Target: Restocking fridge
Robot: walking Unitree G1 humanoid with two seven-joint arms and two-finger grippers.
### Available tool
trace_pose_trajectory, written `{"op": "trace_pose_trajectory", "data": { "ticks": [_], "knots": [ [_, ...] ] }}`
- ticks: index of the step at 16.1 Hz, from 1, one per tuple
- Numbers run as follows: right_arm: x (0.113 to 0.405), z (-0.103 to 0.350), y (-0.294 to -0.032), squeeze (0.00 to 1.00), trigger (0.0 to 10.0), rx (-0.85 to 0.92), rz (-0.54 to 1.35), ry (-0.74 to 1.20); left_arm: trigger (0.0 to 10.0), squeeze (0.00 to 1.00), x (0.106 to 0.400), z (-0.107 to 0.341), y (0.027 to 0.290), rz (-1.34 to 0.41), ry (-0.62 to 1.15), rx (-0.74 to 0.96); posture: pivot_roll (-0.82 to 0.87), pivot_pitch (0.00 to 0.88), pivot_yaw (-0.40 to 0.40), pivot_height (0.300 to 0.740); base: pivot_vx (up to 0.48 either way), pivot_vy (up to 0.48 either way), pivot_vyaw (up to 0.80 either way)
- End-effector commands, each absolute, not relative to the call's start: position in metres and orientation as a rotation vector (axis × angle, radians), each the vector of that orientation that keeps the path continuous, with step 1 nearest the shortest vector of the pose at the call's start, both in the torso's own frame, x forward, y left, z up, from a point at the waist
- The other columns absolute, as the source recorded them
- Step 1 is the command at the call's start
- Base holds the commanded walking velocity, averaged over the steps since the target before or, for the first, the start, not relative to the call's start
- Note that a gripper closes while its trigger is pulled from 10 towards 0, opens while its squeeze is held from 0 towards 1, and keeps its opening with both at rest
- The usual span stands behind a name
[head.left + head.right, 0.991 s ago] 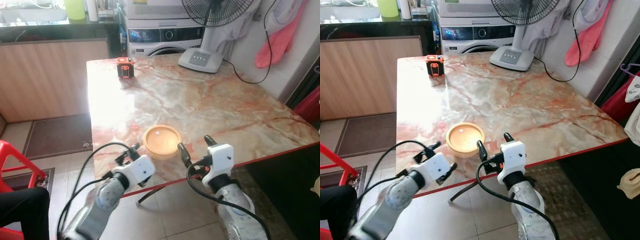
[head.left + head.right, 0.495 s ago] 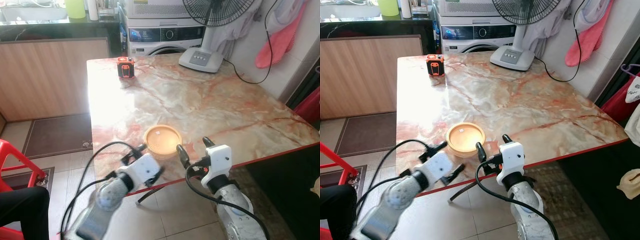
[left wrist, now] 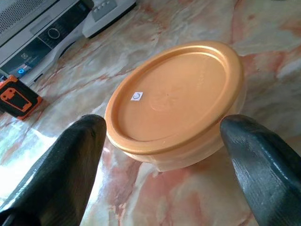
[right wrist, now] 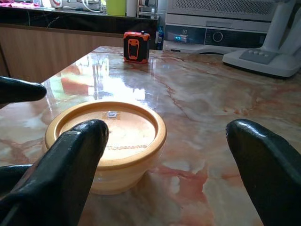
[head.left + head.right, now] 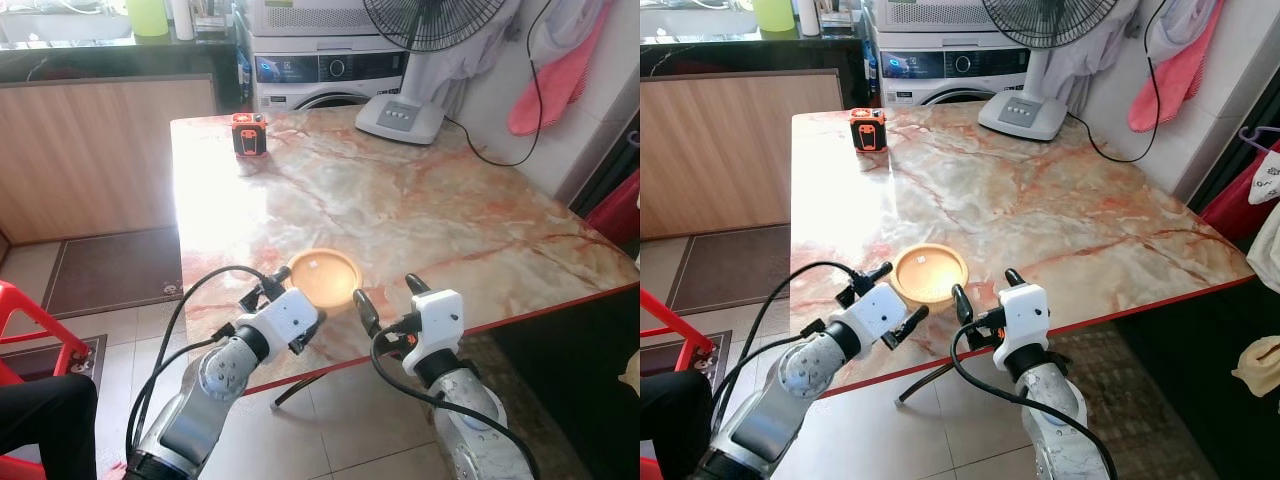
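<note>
A round container with an orange lid point(image 5: 324, 280) sits on the marble table point(image 5: 420, 200) near its front edge. My left gripper point(image 5: 906, 290) is open just left of and in front of it. In the left wrist view the container point(image 3: 174, 101) lies straight ahead between the two spread fingers point(image 3: 61, 174), without touching them. My right gripper point(image 5: 385, 290) is open at the table's edge, just right of the container. Its left finger point(image 4: 70, 165) is close to the container's point(image 4: 108, 141) side.
An orange and black device point(image 5: 248, 135) stands at the table's far left, and a fan base point(image 5: 402, 118) at the far side. A washing machine point(image 5: 330, 70) is behind the table. A red chair point(image 5: 30, 330) and a person's dark-clad leg point(image 5: 40, 410) are at my left.
My left gripper has come up and forward from the table's edge to the container's left side. The right gripper has barely moved.
</note>
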State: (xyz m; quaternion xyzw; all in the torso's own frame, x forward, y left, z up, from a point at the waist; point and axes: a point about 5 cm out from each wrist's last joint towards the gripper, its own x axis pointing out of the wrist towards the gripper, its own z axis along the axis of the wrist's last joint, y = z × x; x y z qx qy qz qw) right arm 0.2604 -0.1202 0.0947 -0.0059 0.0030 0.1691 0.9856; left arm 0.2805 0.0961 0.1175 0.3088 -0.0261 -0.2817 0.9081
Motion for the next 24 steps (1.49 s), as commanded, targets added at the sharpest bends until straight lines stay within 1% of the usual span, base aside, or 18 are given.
{"op": "trace_pose_trajectory", "data": {
  "ticks": [1,6,8,11,12,13,15,16,18,19,20,21,22,24],
  "knots": [
    [0.263,0.095,-0.121,0.0,10.0,-0.03,0.342,0.007,10.0,0.0,0.282,0.118,0.097,-0.575,-0.065,0.649,-0.06,0.0,-0.086,0.74,0.0,0.0,0.0],
    [0.262,0.095,-0.121,0.0,10.0,-0.031,0.345,0.009,10.0,0.0,0.28,0.116,0.105,-0.542,-0.045,0.675,-0.06,0.0,-0.087,0.74,0.0,0.0,0.0],
    [0.262,0.095,-0.121,0.0,10.0,-0.031,0.348,0.01,10.0,0.0,0.28,0.114,0.123,-0.433,0.0,0.718,-0.06,0.0,-0.089,0.74,0.0,0.0,0.0],
    [0.263,0.095,-0.12,0.0,10.0,-0.032,0.35,0.011,10.0,0.0,0.282,0.116,0.137,-0.344,0.016,0.743,-0.05,0.0,-0.092,0.74,0.0,0.0,0.0],
    [0.263,0.095,-0.12,0.0,10.0,-0.032,0.352,0.012,10.0,0.0,0.283,0.119,0.145,-0.289,0.013,0.744,-0.05,0.0,-0.093,0.74,0.0,0.0,0.0],
    [0.263,0.095,-0.12,0.0,10.0,-0.033,0.354,0.012,10.0,0.0,0.284,0.127,0.147,-0.261,-0.025,0.717,-0.05,0.0,-0.094,0.74,0.0,0.0,0.0],
    [0.263,0.094,-0.12,0.0,10.0,-0.032,0.354,0.013,10.0,0.0,0.284,0.132,0.144,-0.281,-0.062,0.695,-0.05,0.0,-0.093,0.74,0.0,0.0,0.0],
    [0.263,0.094,-0.12,0.0,10.0,-0.033,0.354,0.013,10.0,0.0,0.282,0.14,0.137,-0.325,-0.135,0.669,-0.05,0.0,-0.092,0.74,0.0,0.0,0.0],
    [0.263,0.094,-0.12,0.0,10.0,-0.033,0.351,0.015,10.0,0.0,0.281,0.153,0.133,-0.309,-0.217,0.635,-0.05,0.0,-0.091,0.74,0.0,0.0,0.0],
    [0.263,0.093,-0.121,0.0,10.0,-0.035,0.346,0.016,10.0,0.0,0.278,0.168,0.129,-0.301,-0.311,0.597,-0.05,0.0,-0.091,0.74,0.0,0.0,0.0],
    [0.264,0.092,-0.123,0.0,10.0,-0.048,0.331,0.025,10.0,0.0,0.275,0.178,0.125,-0.313,-0.371,0.562,-0.05,0.0,-0.092,0.74,0.0,0.0,0.0],
    [0.267,0.089,-0.13,0.0,10.0,-0.04,0.277,0.057,10.0,0.0,0.274,0.188,0.12,-0.336,-0.42,0.506,-0.05,0.0,-0.093,0.74,0.0,0.0,0.0],
    [0.271,0.087,-0.141,0.0,10.0,-0.014,0.196,0.09,10.0,0.0,0.275,0.192,0.113,-0.373,-0.417,0.421,-0.05,0.0,-0.093,0.74,0.0,0.0,0.0],
    [0.277,0.087,-0.15,0.0,10.0,0.032,0.117,0.142,10.0,0.0,0.279,0.184,0.109,-0.388,-0.367,0.319,-0.06,0.0,-0.092,0.74,0.0,0.0,0.0]
  ]
}}
